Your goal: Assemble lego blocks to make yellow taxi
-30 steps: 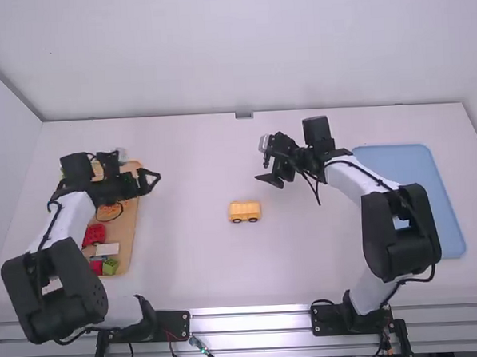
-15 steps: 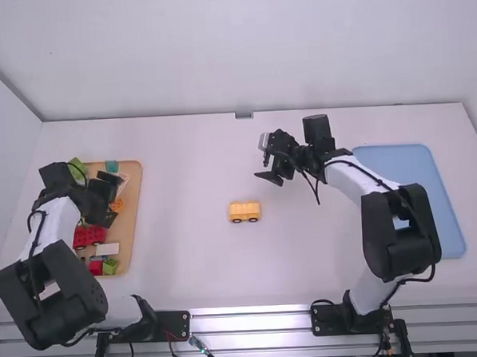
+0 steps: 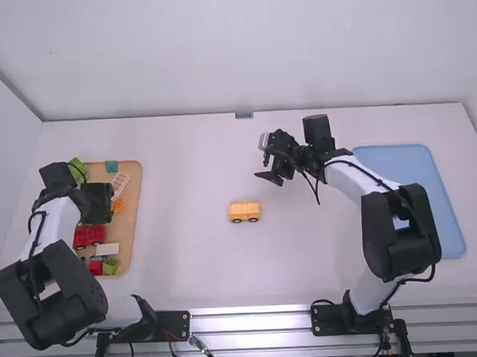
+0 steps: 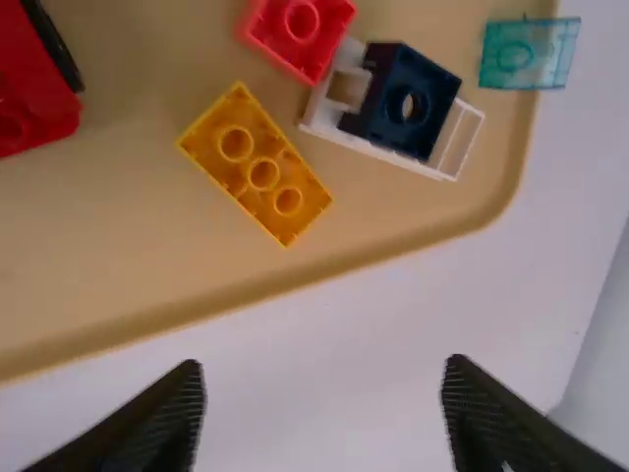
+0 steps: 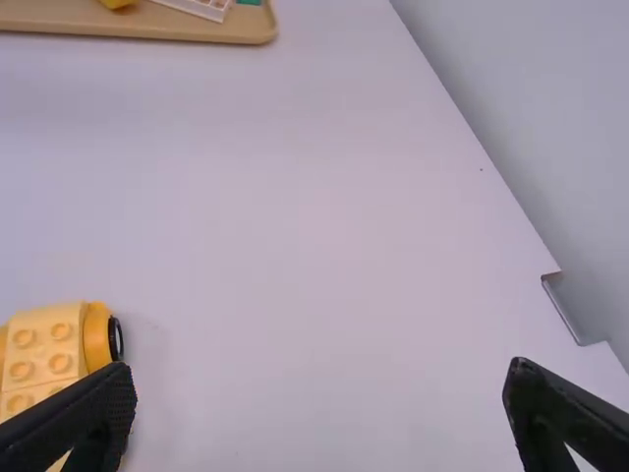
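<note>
Because the small brick lies with its hollow side up, it may fail to lock on the yellow car if it is carried there unturned. The left fingers are spread, over the tray at the frame's left; one could strike the white piece just beside the brick and push both away. The right fingers are spread also, while the car stands on the bench, near the frame's centre.

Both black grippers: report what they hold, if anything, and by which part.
Nothing is held; the black left gripper and black right gripper stand open.
</note>
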You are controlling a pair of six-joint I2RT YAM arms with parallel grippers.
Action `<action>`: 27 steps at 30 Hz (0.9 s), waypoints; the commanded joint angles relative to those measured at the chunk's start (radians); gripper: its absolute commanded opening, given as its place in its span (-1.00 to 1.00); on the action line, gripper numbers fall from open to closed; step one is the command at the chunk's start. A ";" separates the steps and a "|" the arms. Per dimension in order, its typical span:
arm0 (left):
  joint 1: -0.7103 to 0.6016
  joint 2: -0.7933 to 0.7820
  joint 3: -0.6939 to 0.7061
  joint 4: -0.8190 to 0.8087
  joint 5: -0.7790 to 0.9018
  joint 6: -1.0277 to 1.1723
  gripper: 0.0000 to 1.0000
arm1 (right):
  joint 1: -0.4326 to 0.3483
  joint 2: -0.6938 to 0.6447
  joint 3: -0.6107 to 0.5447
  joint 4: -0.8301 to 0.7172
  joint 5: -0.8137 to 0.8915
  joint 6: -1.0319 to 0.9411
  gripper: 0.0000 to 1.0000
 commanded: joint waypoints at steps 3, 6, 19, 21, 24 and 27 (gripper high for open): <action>0.001 -0.009 0.001 -0.009 -0.032 -0.095 0.53 | 0.003 0.008 -0.002 0.027 -0.005 0.076 0.98; 0.000 -0.009 0.007 0.000 -0.061 -0.137 0.45 | 0.003 0.008 -0.002 0.037 -0.005 0.077 0.97; -0.058 0.169 0.326 -0.356 -0.266 -0.318 0.75 | 0.003 0.008 -0.002 0.076 -0.006 0.079 0.97; -0.081 0.247 0.391 -0.415 -0.268 -0.347 0.78 | 0.003 0.008 -0.002 0.076 -0.005 0.079 0.98; -0.102 0.315 0.416 -0.422 -0.265 -0.404 0.76 | 0.003 0.008 -0.002 0.073 -0.006 0.079 0.98; -0.111 0.360 0.413 -0.423 -0.270 -0.470 0.49 | 0.003 0.008 -0.002 0.068 -0.006 0.079 0.98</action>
